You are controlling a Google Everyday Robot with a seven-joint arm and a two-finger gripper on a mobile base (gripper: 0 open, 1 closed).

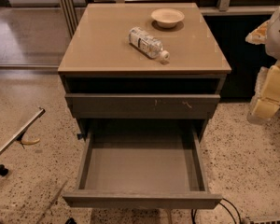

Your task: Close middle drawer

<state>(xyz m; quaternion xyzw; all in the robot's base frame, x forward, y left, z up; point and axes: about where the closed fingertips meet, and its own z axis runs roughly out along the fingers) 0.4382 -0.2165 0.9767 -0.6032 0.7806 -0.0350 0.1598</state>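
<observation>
tan glossy cabinet top [107,45] over speckled terrazzo floor [252,162]; wide grey-brown middle drawer [140,164] below it stood pulled out. pale yellow gripper [267,94] hung right of cabinet, apart from it, opening: fully open.

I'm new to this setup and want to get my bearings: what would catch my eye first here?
The middle drawer stands pulled far out at the cabinet's lower front, showing its grey floor. On the cabinet top a clear water bottle lies on its side, with a pale bowl behind it. The gripper hangs at the right edge of the view, apart from the drawer.
</observation>
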